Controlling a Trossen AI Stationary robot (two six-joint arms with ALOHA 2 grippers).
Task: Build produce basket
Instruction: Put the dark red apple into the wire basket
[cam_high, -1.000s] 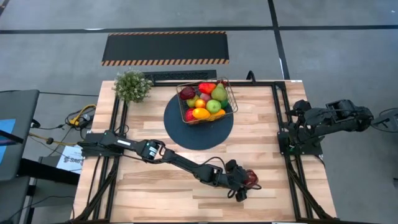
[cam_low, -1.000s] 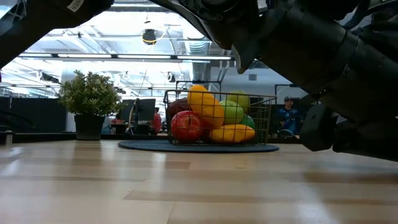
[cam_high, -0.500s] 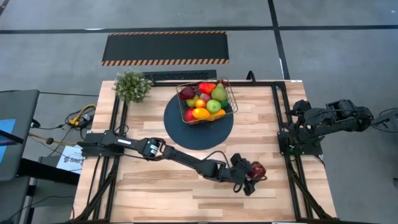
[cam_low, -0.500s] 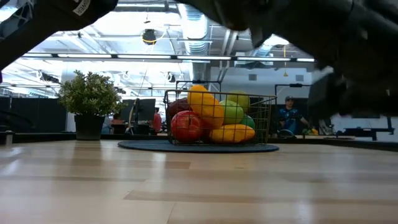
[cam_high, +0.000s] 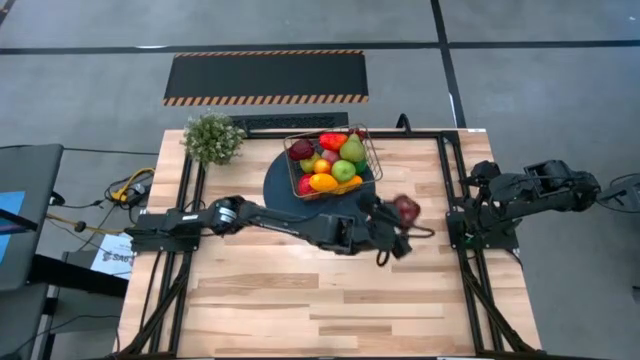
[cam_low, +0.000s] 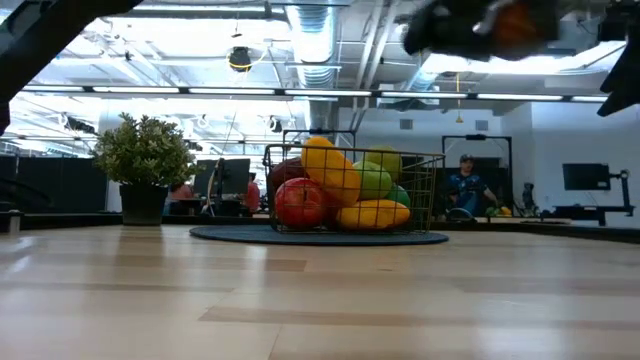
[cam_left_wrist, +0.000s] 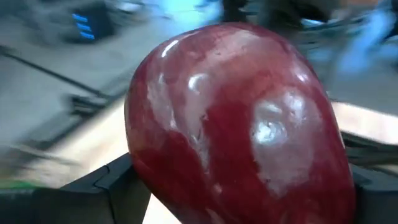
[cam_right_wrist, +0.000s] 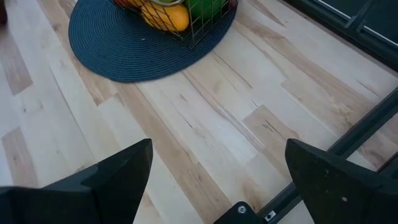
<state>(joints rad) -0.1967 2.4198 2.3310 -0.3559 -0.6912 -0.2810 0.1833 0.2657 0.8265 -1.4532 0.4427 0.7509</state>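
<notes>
One pale wooden desk (cam_high: 300, 300) fills the high view, framed by dark rails, with grey floor and a black hazard-edged mat (cam_high: 266, 77) beyond its far edge. A potted plant (cam_high: 212, 137) stands at the far left corner. Near the middle of the far edge lies a dark blue round mat (cam_high: 300, 212), and on its far part sits the wire basket (cam_high: 368, 152), heaped with produce (cam_high: 330, 163): red, green, yellow and orange pieces. The low view looks across the desk into a lit hall with ceiling pipes, screens and a seated person (cam_low: 462, 190).

The left arm stretches from the left edge across the middle of the desk, raised off the surface; its left tool (cam_high: 400, 215) hangs just beside the mat's right rim, closed around a dark red apple (cam_left_wrist: 236, 124) whose sides press against both fingers. The right arm is folded up off the right edge, and the right tool (cam_right_wrist: 217, 174) has its fingers spread wide with nothing between them.
</notes>
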